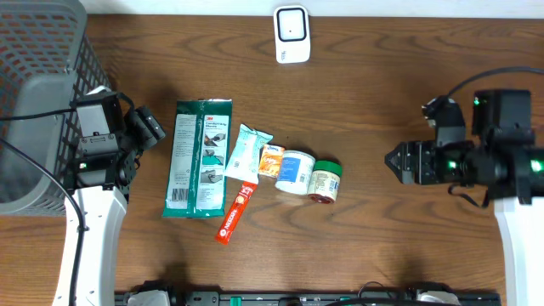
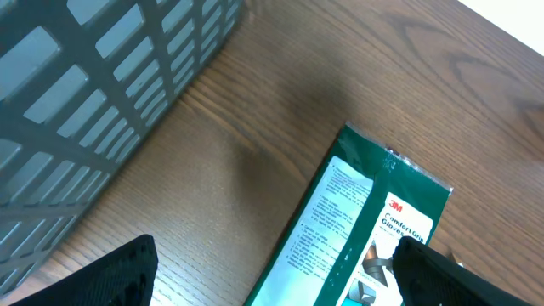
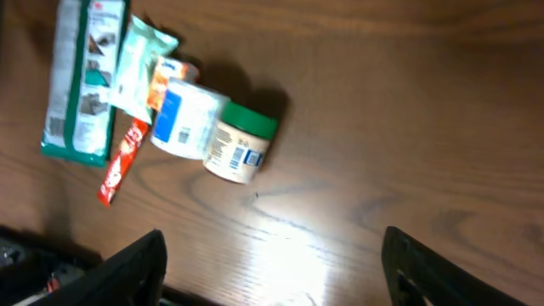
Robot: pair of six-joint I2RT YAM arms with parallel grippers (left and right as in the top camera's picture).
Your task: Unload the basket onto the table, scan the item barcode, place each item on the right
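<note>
Sachet, red stick type (image 1: 235, 214), lies nearest the near edge of the table (image 1: 399, 76), just in front of the cluster of goods at mid-table.

Next back is the green-lidded jar (image 1: 325, 183). It lies on its side at the right end of the cluster, touching the blue-labelled jar (image 1: 295, 172). Beyond those are the orange packet (image 1: 271, 160), then the pale sachet (image 1: 247, 153) against the right side of the green glove pack (image 1: 201, 157).

Right claw (image 1: 393, 161) hangs over bare wood toward the right edge. Its fingers (image 3: 136, 272) are spread with nothing between them, and it faces the jars.

Left claw (image 1: 153, 126) is likewise released and empty, above the wood between the glove pack and the grey mesh basket (image 1: 34, 51) at the left edge.

Likely item: the green-lidded jar, closest to the right claw.
- Handling: judged stiff, light and smooth-walled, and apt to roll as it lies.
- Hold: best across the body between lid and base, leaving the printed label uncovered.
- Barcode: too small to make out for certain.

Farthest is the white scanner (image 1: 291, 34), at the middle of the far edge, well apart from the goods.
</note>
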